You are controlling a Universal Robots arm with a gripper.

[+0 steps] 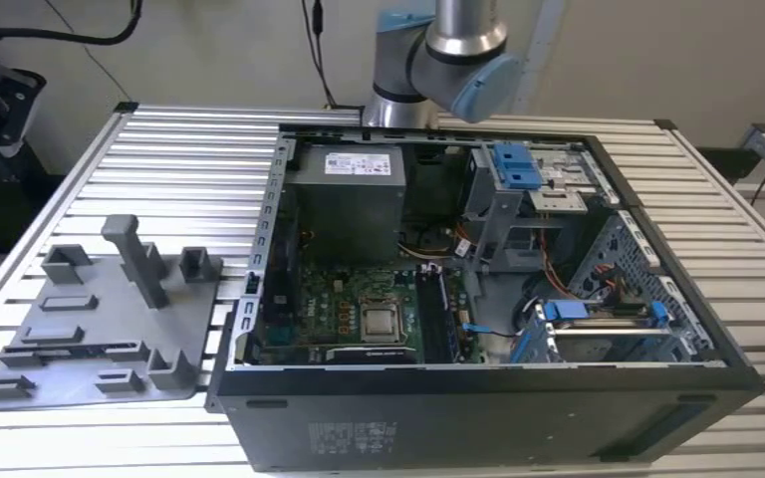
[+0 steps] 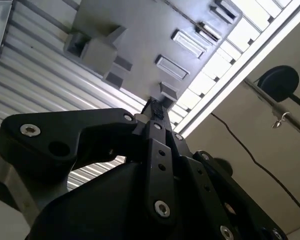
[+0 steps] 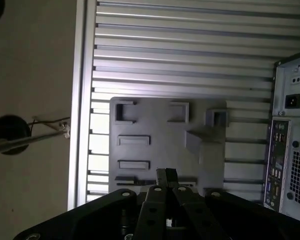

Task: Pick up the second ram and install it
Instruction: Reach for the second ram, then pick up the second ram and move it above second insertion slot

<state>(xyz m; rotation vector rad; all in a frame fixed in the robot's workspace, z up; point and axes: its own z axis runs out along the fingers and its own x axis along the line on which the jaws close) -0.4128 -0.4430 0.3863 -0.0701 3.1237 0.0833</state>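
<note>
The hand (image 3: 166, 176) is being shown poised above the grey tray (image 3: 165, 145) in both wrist views, its fingers pressed together with nothing gripped between them. The memory stick (image 3: 135, 179) is being read as the dark narrow strip lying in a long slot of that tray, off to one side of the fingertips. In the exterior view it (image 1: 75, 350) is being seen in the tray's near half, at the exterior view's left, well apart from the open computer case (image 1: 489, 418).

The stick is being judged light, thin and stiff, but fragile. A hold across the two flat faces near the middle of its length is being favoured, with the long contact edge left untouched. Since it is sitting low in the slot, little of it is being offered to the fingers.

Room is being judged generous above the tray. The tall peg (image 1: 136, 259) is standing farther back, and only low blocks are flanking the slot. The table (image 1: 183, 159) is being crossed by open slats. Inside the case, space is being squeezed by cables and blue brackets around the board (image 1: 356, 309).
</note>
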